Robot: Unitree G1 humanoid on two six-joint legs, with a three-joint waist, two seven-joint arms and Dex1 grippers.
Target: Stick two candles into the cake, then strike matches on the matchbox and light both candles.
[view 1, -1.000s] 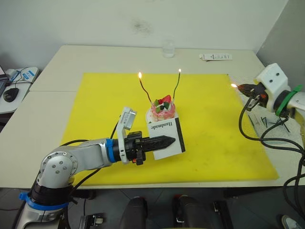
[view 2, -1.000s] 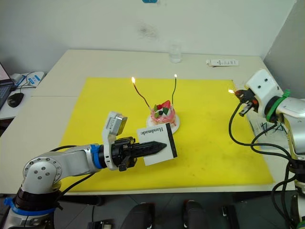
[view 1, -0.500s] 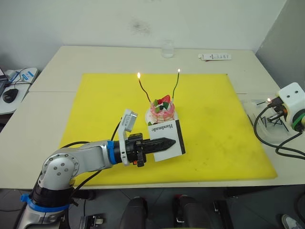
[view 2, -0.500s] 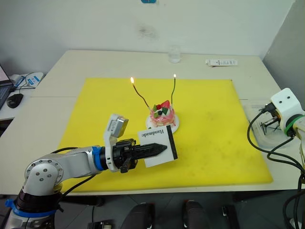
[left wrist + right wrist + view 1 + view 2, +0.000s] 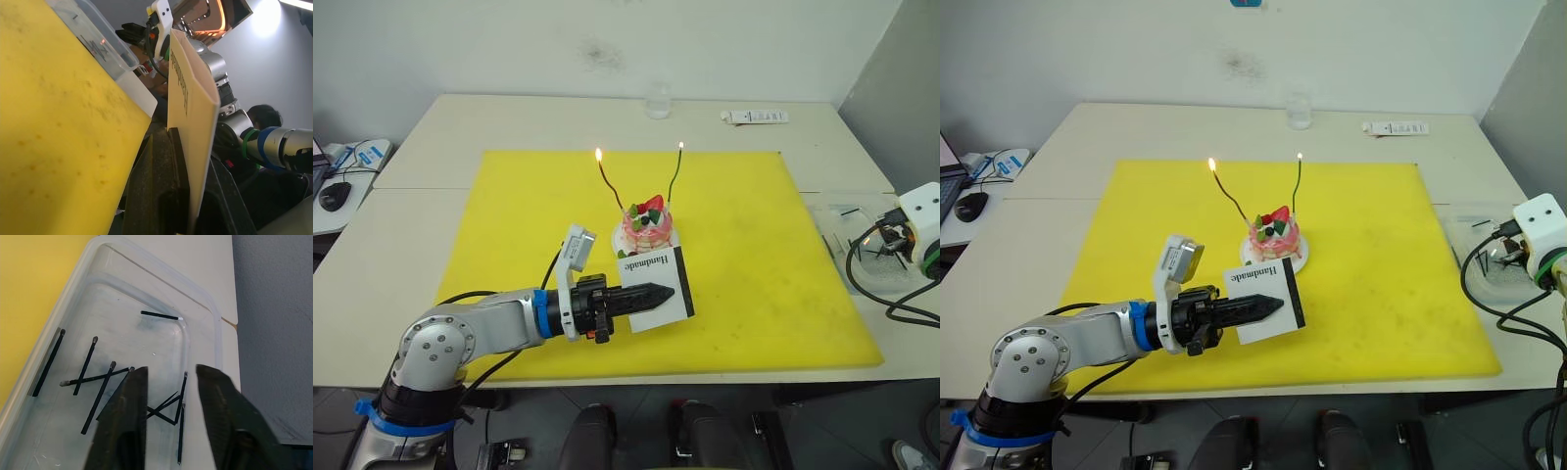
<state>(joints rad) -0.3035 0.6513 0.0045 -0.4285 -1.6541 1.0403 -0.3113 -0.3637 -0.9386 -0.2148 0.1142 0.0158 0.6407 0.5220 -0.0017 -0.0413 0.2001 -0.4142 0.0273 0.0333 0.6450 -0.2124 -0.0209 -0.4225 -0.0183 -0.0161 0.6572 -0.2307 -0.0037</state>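
The pink cake sits on its white plate in the middle of the yellow mat. Two candles stand in it, the red-brown one and the green one, each with a small flame at its tip. In front of the cake, my left gripper is shut on the white matchbox, held upright on edge. My right gripper hovers open and empty over a clear tray off the mat's right edge. Several dark matches lie in that tray.
A clear glass and a flat white strip-shaped item lie at the table's far side. A computer mouse rests on a side desk to the left. Cables hang from my right wrist near the mat's right edge.
My right arm has swung from over the mat's right edge down to the tray. The burning match it held has left the fingers, and its small flame still shows over the tray. My left arm is still.
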